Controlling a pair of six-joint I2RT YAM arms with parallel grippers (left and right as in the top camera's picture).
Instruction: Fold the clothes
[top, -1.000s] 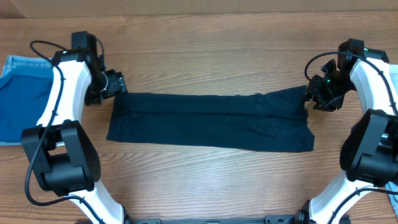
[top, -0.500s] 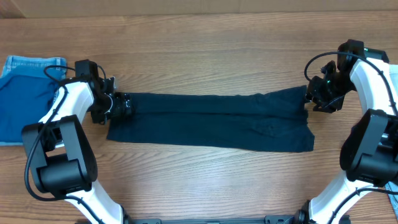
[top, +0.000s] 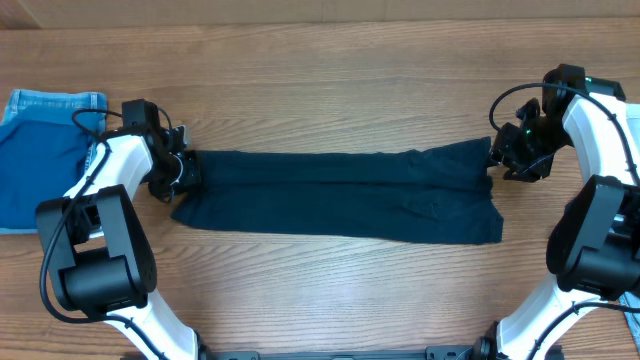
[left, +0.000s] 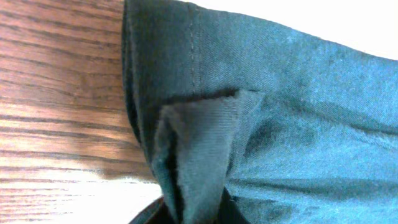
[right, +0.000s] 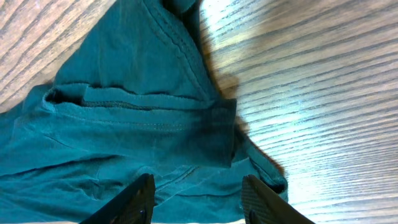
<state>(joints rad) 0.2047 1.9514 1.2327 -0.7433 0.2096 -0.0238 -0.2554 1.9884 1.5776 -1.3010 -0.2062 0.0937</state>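
Observation:
A long dark teal garment (top: 340, 195) lies flat across the middle of the wooden table. My left gripper (top: 188, 172) is at its left end, shut on a pinched-up fold of cloth (left: 199, 155) that rises between the jaws in the left wrist view. My right gripper (top: 497, 158) hovers at the garment's upper right corner. Its two black fingers (right: 134, 199) stand apart over the hemmed cloth (right: 137, 124), with nothing gripped between them.
Folded blue clothes with a denim piece (top: 40, 160) lie at the table's left edge, just beyond the left arm. Bare wood table (top: 330, 90) surrounds the garment in front and behind.
The left gripper came down onto the garment's left edge and shut on a fold of it, bunching that edge slightly. The right arm has not moved.

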